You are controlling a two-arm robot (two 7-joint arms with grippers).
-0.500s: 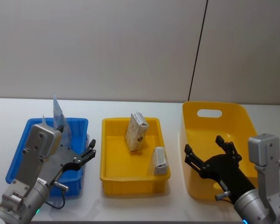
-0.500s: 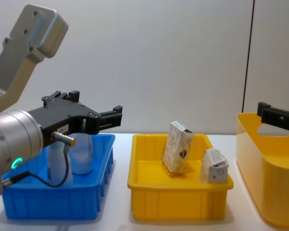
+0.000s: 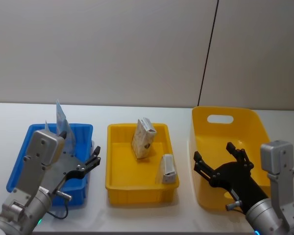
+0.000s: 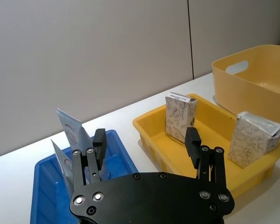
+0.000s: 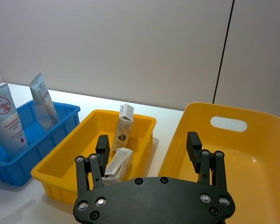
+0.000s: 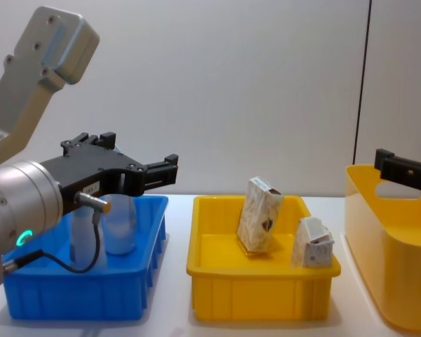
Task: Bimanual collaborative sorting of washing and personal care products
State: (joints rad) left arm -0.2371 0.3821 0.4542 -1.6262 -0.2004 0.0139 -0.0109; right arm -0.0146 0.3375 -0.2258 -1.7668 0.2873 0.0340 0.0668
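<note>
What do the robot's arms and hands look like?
Both arms are silvery grey with boxy blocks near the wrists. The left gripper and right gripper are black, two-fingered, with silver screws. A thin black cable loops under the left wrist, near a green light.

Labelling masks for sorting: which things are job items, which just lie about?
Job: pale blue squeeze tubes in the blue tray; beige patterned carton, small whitish packet in the yellow tray; left gripper open above the blue tray, right gripper open by the yellow handled bin.
Rest: both trays, that bin, table.
</note>
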